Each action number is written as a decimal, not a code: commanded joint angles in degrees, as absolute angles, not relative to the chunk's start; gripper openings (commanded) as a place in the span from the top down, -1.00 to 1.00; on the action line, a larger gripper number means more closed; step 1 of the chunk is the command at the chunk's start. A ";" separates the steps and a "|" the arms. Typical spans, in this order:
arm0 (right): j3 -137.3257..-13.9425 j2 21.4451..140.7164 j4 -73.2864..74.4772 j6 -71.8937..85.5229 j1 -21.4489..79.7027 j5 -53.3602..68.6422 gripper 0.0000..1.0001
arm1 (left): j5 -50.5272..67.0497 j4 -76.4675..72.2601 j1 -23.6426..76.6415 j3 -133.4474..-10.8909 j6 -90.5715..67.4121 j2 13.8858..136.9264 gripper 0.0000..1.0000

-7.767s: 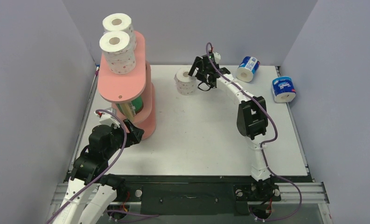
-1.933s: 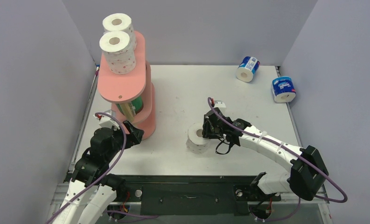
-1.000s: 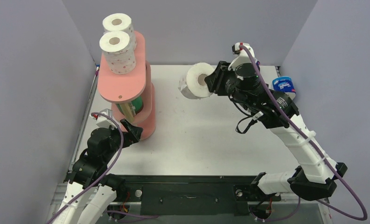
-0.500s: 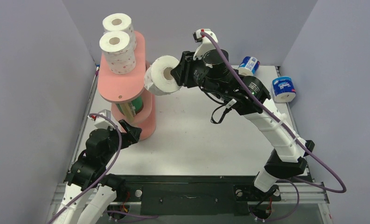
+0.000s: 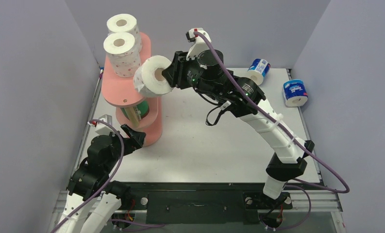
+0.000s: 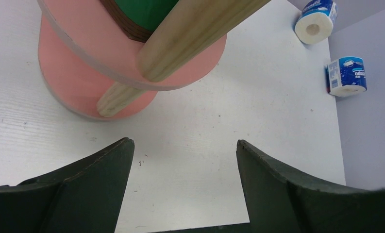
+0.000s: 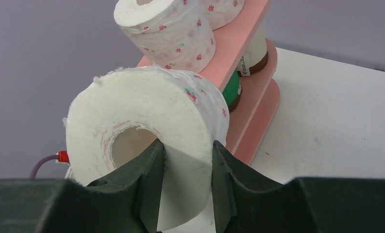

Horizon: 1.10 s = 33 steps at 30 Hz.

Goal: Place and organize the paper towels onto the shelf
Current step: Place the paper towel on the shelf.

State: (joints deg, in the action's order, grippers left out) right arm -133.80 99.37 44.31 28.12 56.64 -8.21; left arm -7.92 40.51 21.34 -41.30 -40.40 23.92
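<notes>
Dotted roll (image 5: pixel 153 75): airborne at right edge of top board of shelf (image 5: pixel 113 94), core axis tilted.
Right fingers (image 7: pixel 149 179): clamped on roll's wall.
Bare board end: left of roll, nearer than 2 standing rolls (image 5: pixel 123 53).
Left fingers (image 6: pixel 98 179): spread, empty, by shelf foot.

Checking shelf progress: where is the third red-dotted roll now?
In the top view the roll hangs clamped in the right gripper, at the right edge of the shelf's top board, beside two standing dotted rolls.
</notes>
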 commanded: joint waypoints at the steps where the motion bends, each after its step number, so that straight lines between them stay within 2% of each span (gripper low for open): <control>1: -136.42 101.09 35.00 30.00 57.65 -6.52 0.45 | -9.86 37.95 21.71 -44.95 -42.32 22.77 -0.50; 12: -135.91 103.40 29.21 31.25 58.80 -6.54 0.45 | -17.53 37.92 21.71 -49.15 -42.36 19.25 -0.51; 18: -135.95 104.59 28.50 31.86 58.82 -6.86 0.45 | -20.57 30.88 21.71 -50.31 -41.48 16.01 -0.53; 27: -136.47 105.90 28.66 31.78 59.14 -7.42 0.43 | -16.02 23.95 21.71 -52.90 -39.80 20.16 -0.77; 33: -136.74 106.76 29.24 31.65 59.15 -7.36 0.39 | -15.22 20.67 21.71 -53.31 -39.06 21.83 -0.81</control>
